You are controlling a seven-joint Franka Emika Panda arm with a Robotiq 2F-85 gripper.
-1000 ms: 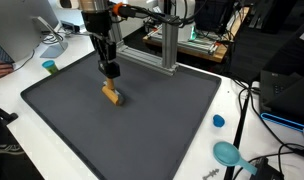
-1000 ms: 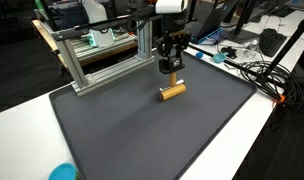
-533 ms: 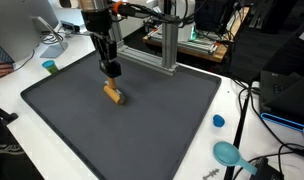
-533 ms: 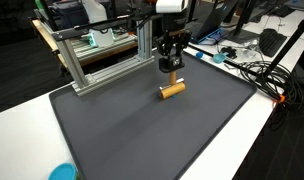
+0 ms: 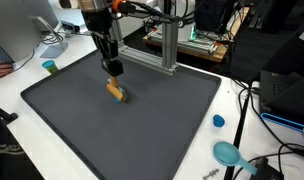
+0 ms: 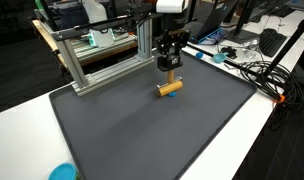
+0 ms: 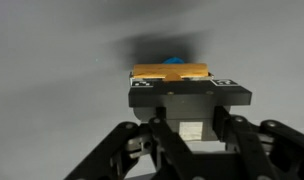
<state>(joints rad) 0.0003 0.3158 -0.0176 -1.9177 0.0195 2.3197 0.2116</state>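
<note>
Over the last half second the short tan wooden cylinder [image 5: 115, 91] has stayed almost still in both exterior views, together with the tool [image 5: 114, 81]. It seems to be held above the dark grey mat [image 5: 142, 130] rather than lying on it. The tool is clamped on the upright stem of the cylinder, which hangs crosswise over the mat, off its centre. The cylinder looks smooth and pale orange-brown, and in the wrist view something blue is half hidden behind it.

Short orange-brown cylinder [image 5: 115, 91], horizontal, its upright stem pinched in the jaws above dark mat [image 5: 142, 125].
</note>
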